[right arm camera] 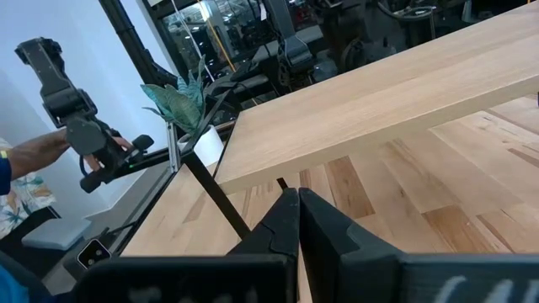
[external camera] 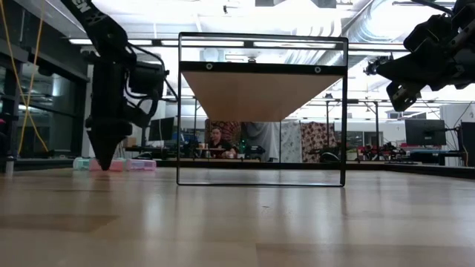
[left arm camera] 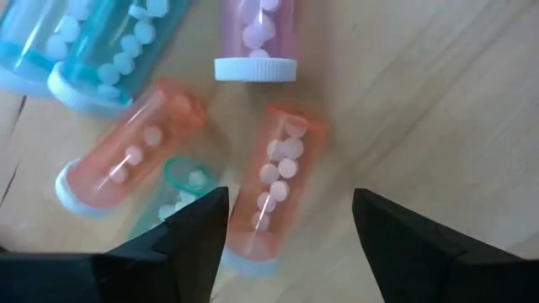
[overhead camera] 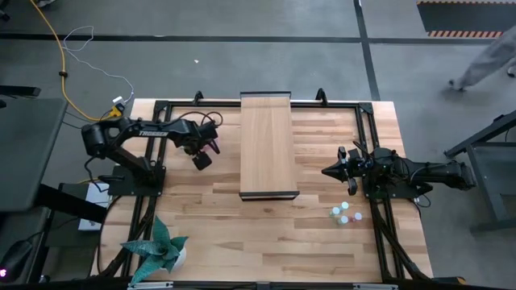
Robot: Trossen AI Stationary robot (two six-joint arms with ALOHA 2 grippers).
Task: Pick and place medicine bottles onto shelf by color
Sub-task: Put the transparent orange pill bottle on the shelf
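Left gripper [left arm camera: 289, 220] over lying medicine bottles [left arm camera: 168, 93]
Spread fingers [left arm camera: 192, 234] flank an orange bottle [left arm camera: 276, 181] at lower centre.

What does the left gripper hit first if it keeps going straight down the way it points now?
Likely the orange vial lying on its side on the table: in the left wrist view it sits between the open fingers of the left gripper. Remaining depth is unclear.
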